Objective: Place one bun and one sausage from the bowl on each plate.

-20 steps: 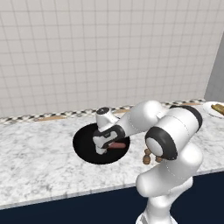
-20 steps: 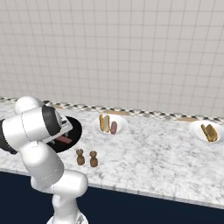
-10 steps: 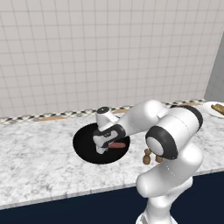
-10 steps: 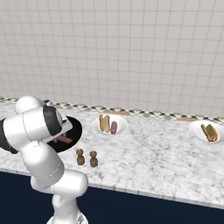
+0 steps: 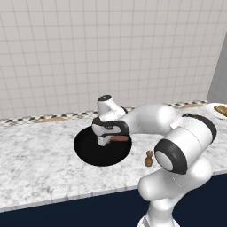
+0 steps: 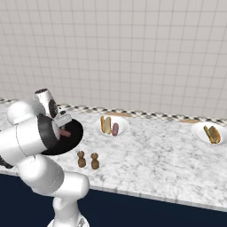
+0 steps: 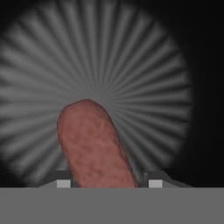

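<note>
My gripper [image 5: 105, 141] reaches down into the glossy black bowl [image 5: 91, 153], shut on a reddish-brown sausage [image 5: 119, 138] that sticks out to its right. In the hand view the sausage [image 7: 94, 144] runs up between the two fingertips of the gripper [image 7: 109, 183], over the bowl's ribbed bottom [image 7: 144, 65]. From the right base, the gripper [image 6: 62, 128] and sausage [image 6: 65, 132] hang over the bowl [image 6: 75, 133]. The nearer white plate [image 6: 98, 128] holds a bun [image 6: 105, 124] and a pinkish sausage [image 6: 115, 129]. The farther plate [image 6: 199, 133] holds a bun [image 6: 212, 133].
Two small brown shakers [image 6: 81, 158] [image 6: 95, 161] stand on the marble counter in front of the bowl, close to the front edge. One shaker [image 5: 149, 158] shows beside my forearm. The tiled wall runs along the back of the counter.
The jaws have closed in from wide open onto the sausage in the bowl. The arm has risen, lifting the sausage.
</note>
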Controlling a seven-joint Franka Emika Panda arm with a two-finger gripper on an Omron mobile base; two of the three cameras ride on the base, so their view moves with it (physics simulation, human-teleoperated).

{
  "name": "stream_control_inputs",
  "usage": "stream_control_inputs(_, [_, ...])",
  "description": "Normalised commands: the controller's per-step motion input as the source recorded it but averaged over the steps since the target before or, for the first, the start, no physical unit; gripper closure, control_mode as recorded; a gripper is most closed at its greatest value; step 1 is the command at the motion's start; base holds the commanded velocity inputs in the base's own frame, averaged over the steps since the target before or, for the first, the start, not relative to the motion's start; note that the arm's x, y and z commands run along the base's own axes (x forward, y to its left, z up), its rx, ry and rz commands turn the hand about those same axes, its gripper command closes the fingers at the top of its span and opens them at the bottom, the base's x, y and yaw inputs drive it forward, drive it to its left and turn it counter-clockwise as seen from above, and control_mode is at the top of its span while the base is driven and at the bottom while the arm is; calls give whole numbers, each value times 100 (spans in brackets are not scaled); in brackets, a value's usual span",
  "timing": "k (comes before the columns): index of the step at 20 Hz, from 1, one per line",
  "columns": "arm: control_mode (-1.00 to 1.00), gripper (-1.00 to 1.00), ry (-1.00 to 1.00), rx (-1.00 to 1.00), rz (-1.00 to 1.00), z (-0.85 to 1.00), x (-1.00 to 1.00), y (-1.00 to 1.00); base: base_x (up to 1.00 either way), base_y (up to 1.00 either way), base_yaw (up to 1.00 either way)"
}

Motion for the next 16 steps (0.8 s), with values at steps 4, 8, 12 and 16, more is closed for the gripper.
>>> stream_control_inputs(4, [-100, 100, 29, 0, -5, 100, -5, -28, 0, 0, 0])
stream_control_inputs(8, [-100, 100, 18, 3, -11, 97, -36, -63, 0, 0, 0])
stream_control_inputs(12, [-100, 100, -5, 9, -9, 46, -77, -99, 0, 0, 0])
stream_control_inputs(16, [-100, 100, -27, 9, -1, 22, -97, -94, 0, 0, 0])
